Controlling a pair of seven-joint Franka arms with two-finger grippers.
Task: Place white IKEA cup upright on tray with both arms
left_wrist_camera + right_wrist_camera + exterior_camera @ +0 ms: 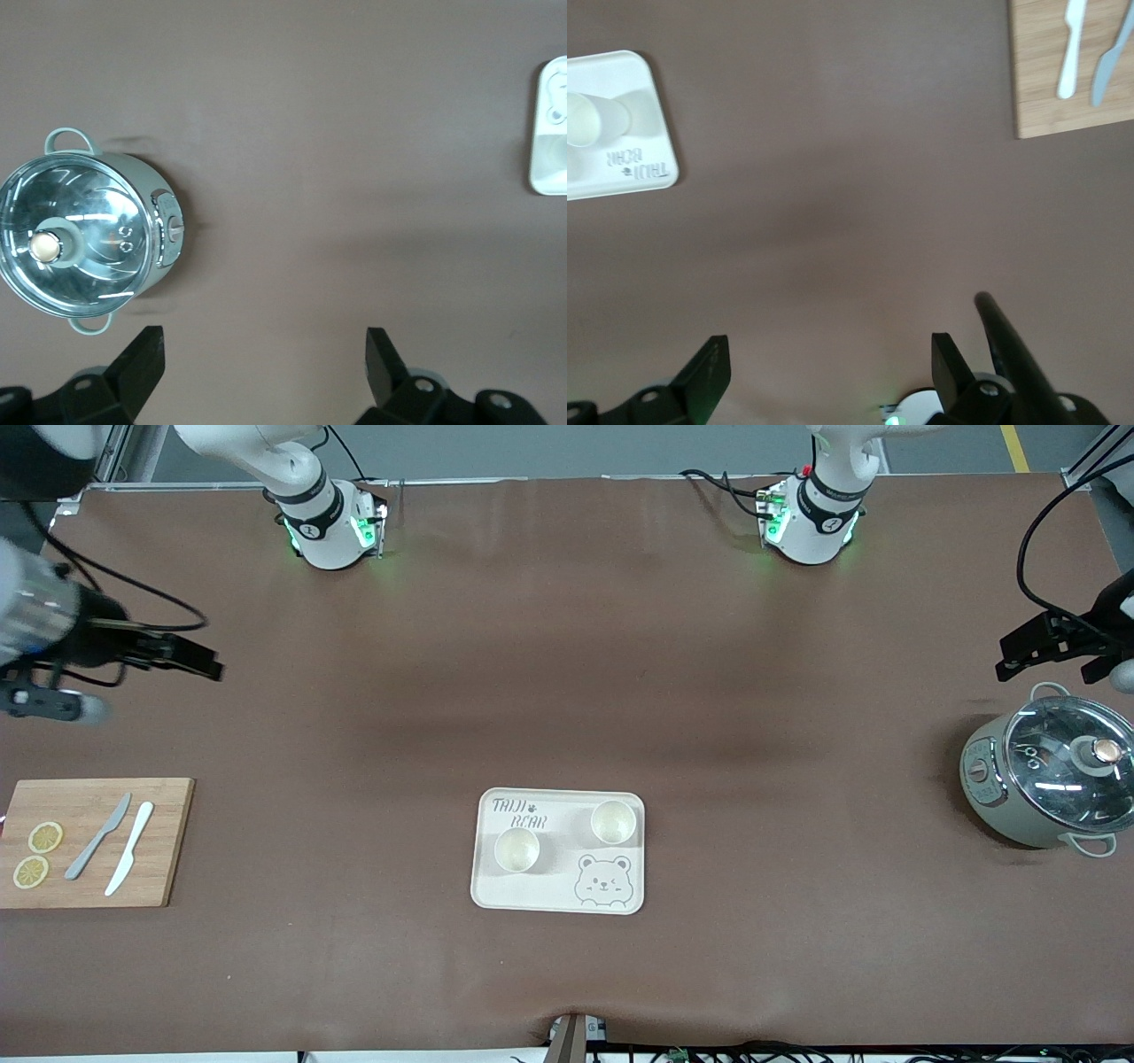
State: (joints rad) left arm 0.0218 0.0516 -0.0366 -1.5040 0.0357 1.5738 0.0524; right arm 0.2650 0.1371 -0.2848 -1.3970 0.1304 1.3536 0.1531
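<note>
Two cups (516,849) (613,821) stand upright on the tray (532,899), touching neither each other nor a gripper, so the placing looks done. The tray lies about midway between the grippers and well apart from both. The right gripper (190,657) hangs wide and empty over bare table near the board (168,841). The left gripper (1028,651) hangs wide and empty high up, off to the side of the pot (1045,779). Likely risk: the left gripper dropping and striking the glass lid (1063,753), or either arm sweeping low and tipping a cup.

two cups (516,849) (613,821) stand on the tray (558,899) mid-worktop (567,691); a cutting board (159,841) lies toward the right arm's end, a pot (1045,771) toward the left arm's.
</note>
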